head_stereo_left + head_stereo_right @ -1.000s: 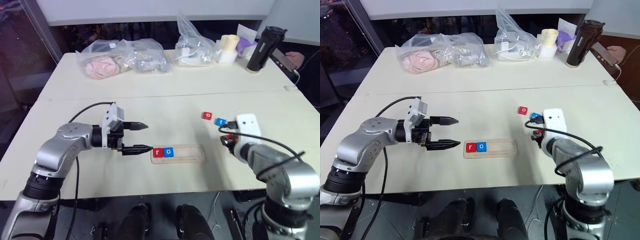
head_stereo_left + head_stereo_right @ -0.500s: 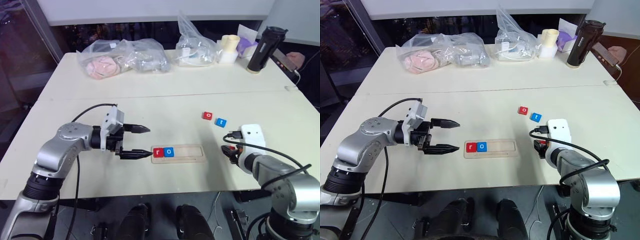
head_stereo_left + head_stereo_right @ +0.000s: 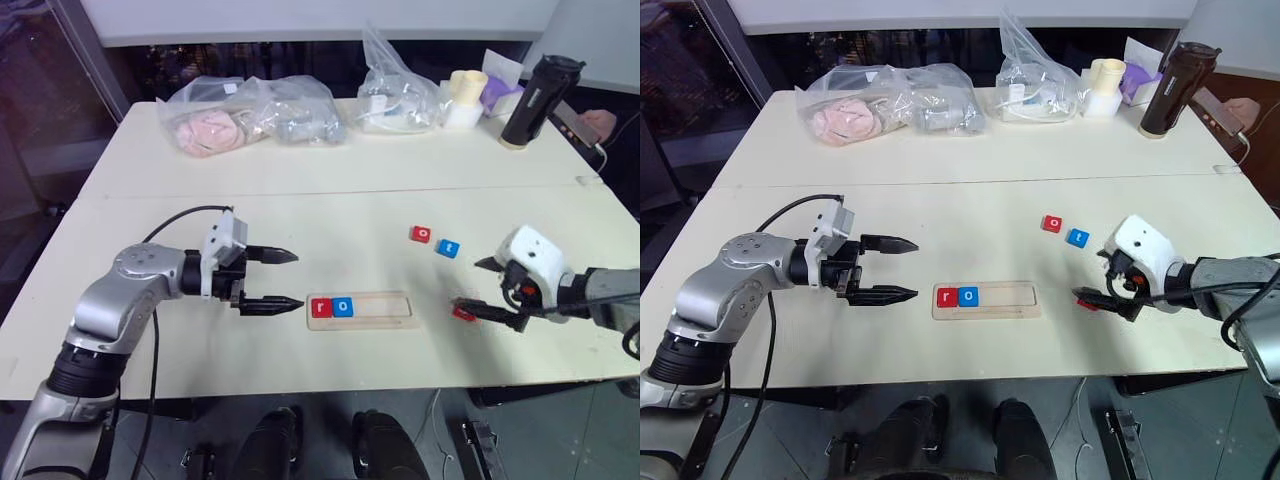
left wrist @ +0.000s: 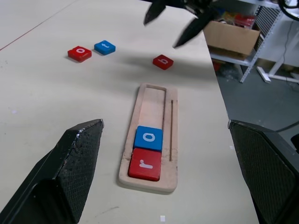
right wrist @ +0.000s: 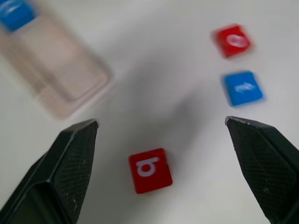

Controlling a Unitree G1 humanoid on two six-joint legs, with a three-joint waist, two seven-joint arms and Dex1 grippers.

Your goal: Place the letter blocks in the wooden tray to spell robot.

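Note:
The wooden tray (image 3: 385,308) lies at the table's front middle. A red r block (image 3: 320,307) and a blue o block (image 3: 343,306) fill its left end. Behind and to the tray's right, a red o block (image 3: 420,234) and a blue t block (image 3: 448,247) rest on the table. A red b block (image 5: 150,170) lies flat just right of the tray, held by nothing. My right gripper (image 3: 478,288) hovers open over that block, a finger on either side. At the tray's left end my left gripper (image 3: 285,279) is open and empty.
Clear bags of items (image 3: 250,115) sit along the table's far side, with a black bottle (image 3: 532,102) and small cups (image 3: 465,97) at the far right. A person's hand (image 3: 600,122) holds a phone there.
My right gripper opened, let go of the red b block on the table, and swung up and to the right while turning. The left arm has stayed in place.

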